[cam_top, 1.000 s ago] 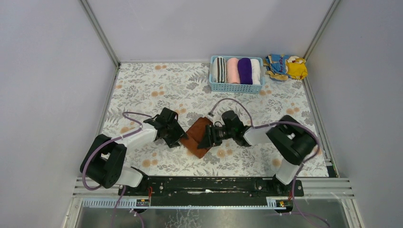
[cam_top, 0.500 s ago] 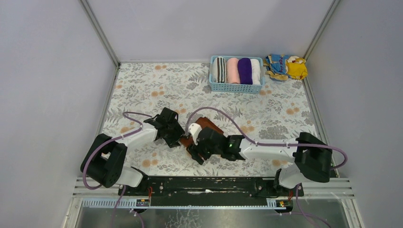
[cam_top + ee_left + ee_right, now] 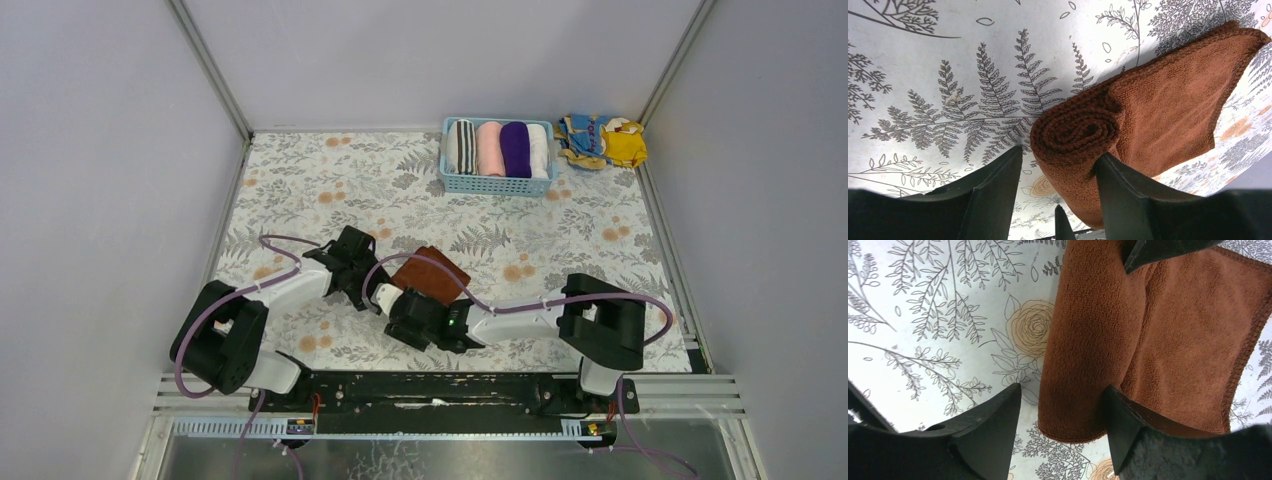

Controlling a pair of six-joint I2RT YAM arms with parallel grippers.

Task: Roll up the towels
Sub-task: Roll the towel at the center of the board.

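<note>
The table (image 3: 300, 190) is covered with a pale sheet printed with grey ferns and orange blossoms. It is enclosed on the left, far and right sides by plain grey walls (image 3: 440, 60), joined at slim metal posts (image 3: 210, 70). A black rail (image 3: 450, 390) is seen along the near edge, where both arms are mounted.

The rust-brown towel (image 3: 432, 274) is found near the middle of the table, toward the near edge, and is partly rolled. A tight roll is formed along its left side, while the rest is laid flat to the right. One end of the roll is straddled by the left gripper (image 3: 1059, 151), which is spread wide, with one finger right at the roll and bare table seen between the other and the cloth. The nearer end is straddled by the right gripper (image 3: 1062, 386), whose jaws are spread wide. Bare table is seen between one of its fingers and the cloth, so nothing is gripped there.

At the far right a light-blue basket (image 3: 497, 186) is set on the table. Four rolls are packed in it side by side, from left to right: a striped roll (image 3: 460, 146), a pink roll (image 3: 488, 148), the purple towel (image 3: 515, 148) and a white roll (image 3: 539, 150). A yellow-and-blue cloth (image 3: 603, 140) is left crumpled just right of the basket, in the far right corner.
</note>
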